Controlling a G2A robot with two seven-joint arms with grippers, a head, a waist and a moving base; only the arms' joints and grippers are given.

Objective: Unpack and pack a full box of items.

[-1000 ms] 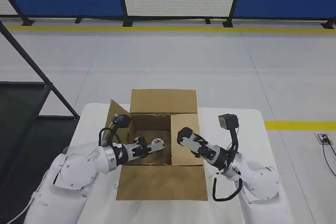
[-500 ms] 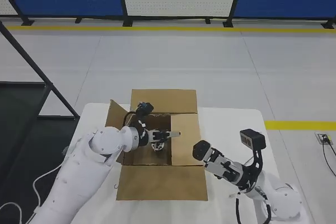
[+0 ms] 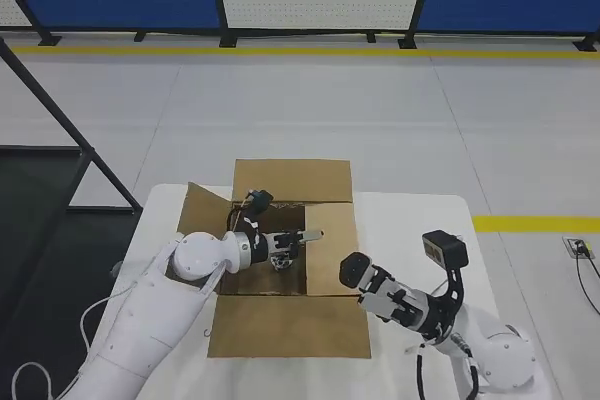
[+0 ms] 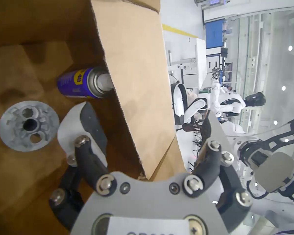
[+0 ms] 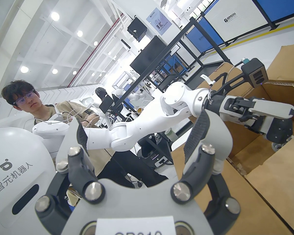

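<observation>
While the open cardboard box (image 3: 290, 182) sat mid-table, a spray can (image 4: 83, 83) with a blue, yellow-patched label and a grey metal hub (image 4: 29, 125) lay inside. The left gripper (image 4: 145, 112), spread wide and empty, straddled a flap edge. At the box's four o'clock, the right gripper (image 5: 139, 118) gaped empty too.

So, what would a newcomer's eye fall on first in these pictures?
The open cardboard box in the middle of the white table, with the left arm holding its open jaws above the inside. On the box floor lie a blue spray can and a grey metal disc, apart.
</observation>
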